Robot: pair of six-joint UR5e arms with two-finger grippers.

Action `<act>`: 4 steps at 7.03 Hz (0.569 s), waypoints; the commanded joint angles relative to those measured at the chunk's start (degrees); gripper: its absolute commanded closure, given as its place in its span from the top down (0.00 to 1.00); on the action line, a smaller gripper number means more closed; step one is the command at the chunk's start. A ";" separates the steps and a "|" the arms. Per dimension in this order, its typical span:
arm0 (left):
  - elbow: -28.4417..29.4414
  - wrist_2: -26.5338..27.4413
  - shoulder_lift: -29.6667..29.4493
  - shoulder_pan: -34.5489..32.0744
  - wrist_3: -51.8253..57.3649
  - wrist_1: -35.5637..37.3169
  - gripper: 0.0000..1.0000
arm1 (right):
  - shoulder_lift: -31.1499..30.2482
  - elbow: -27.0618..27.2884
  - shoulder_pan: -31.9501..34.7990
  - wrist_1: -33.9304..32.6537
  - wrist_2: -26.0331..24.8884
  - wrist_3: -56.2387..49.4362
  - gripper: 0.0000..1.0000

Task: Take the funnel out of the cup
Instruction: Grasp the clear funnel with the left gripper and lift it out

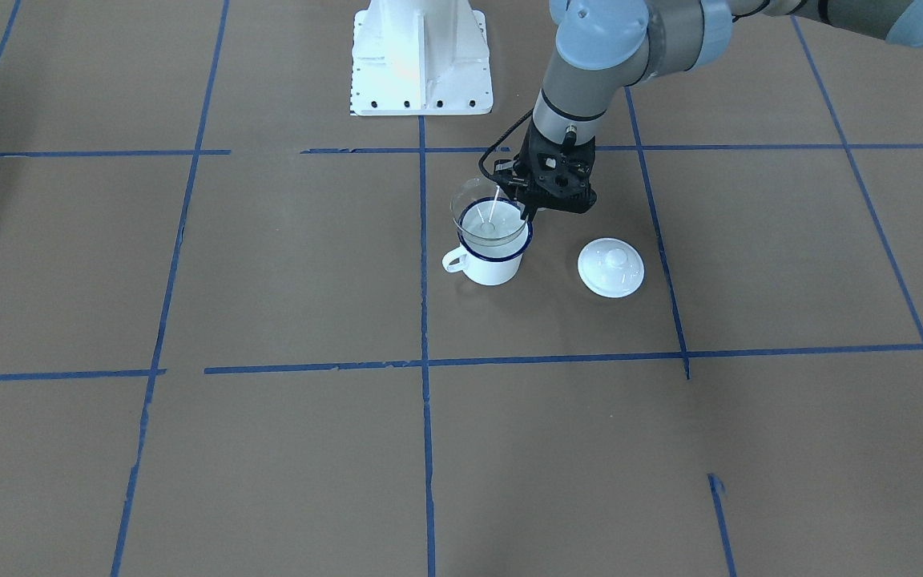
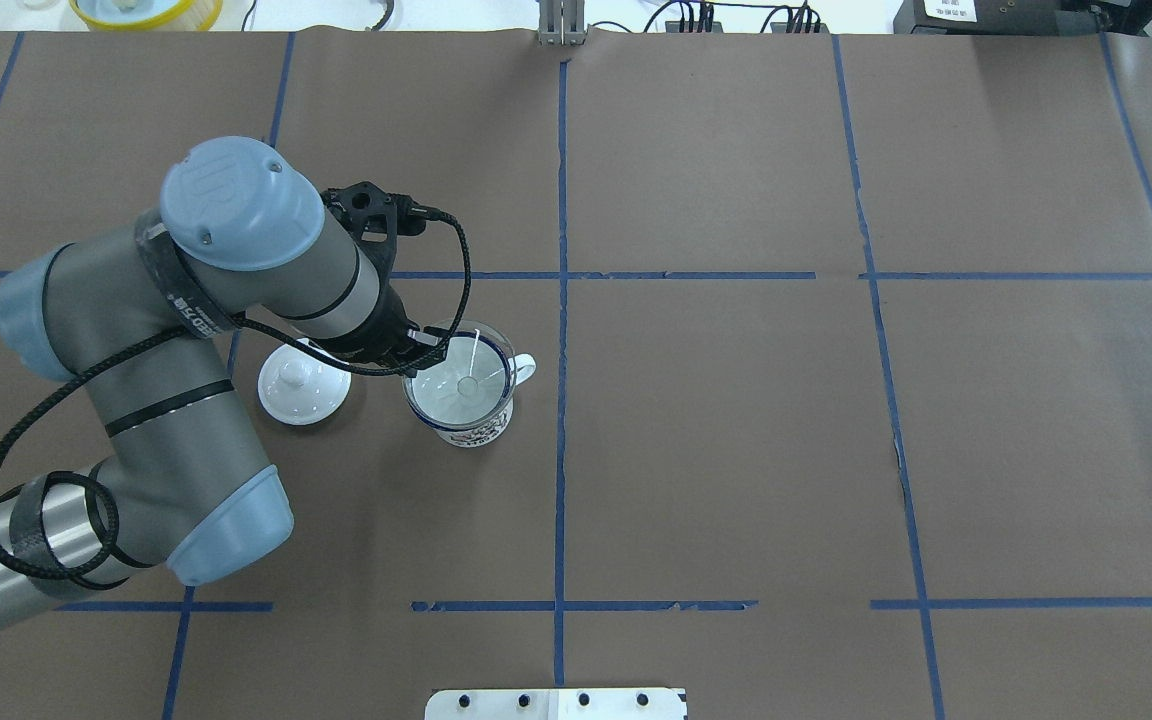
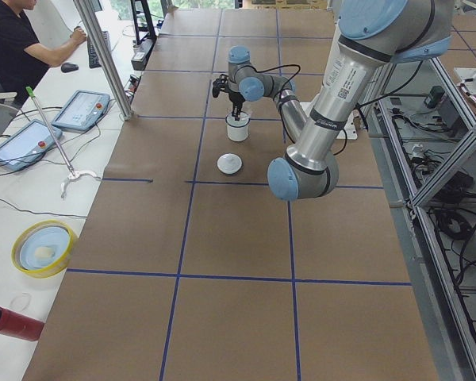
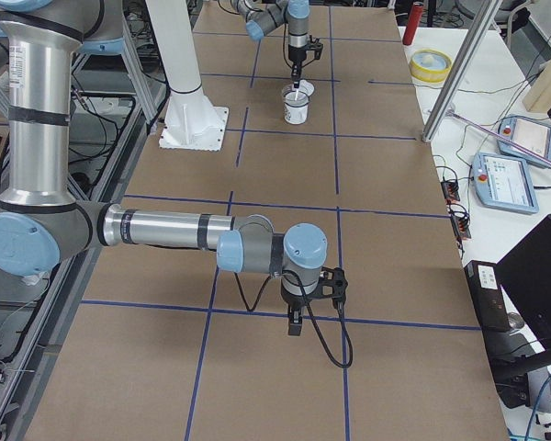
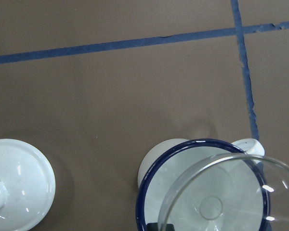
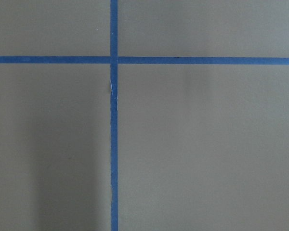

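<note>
The white cup with a dark blue rim stands near the table's middle, its handle toward the robot's right. The clear funnel sits tilted in its mouth, with its rim raised above the cup's rim on the far side. My left gripper points down at the funnel's edge and is shut on its rim. In the overhead view the gripper is at the cup's left rim. The left wrist view shows the funnel over the cup. My right gripper shows only in the exterior right view, empty, and I cannot tell whether it is open.
A round white lid with a knob lies on the table beside the cup, on the robot's left, and shows in the overhead view. The robot's white base plate is behind the cup. Blue tape lines cross the brown table.
</note>
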 commanded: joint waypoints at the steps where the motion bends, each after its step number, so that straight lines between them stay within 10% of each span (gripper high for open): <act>1: -4.91 -0.51 -0.14 -3.78 0.43 5.07 0.00 | -0.03 0.00 0.00 0.00 0.00 0.00 1.00; 4: -8.63 -7.28 -0.41 -11.77 6.13 9.42 0.00 | -0.03 0.00 0.00 0.00 0.00 0.00 1.00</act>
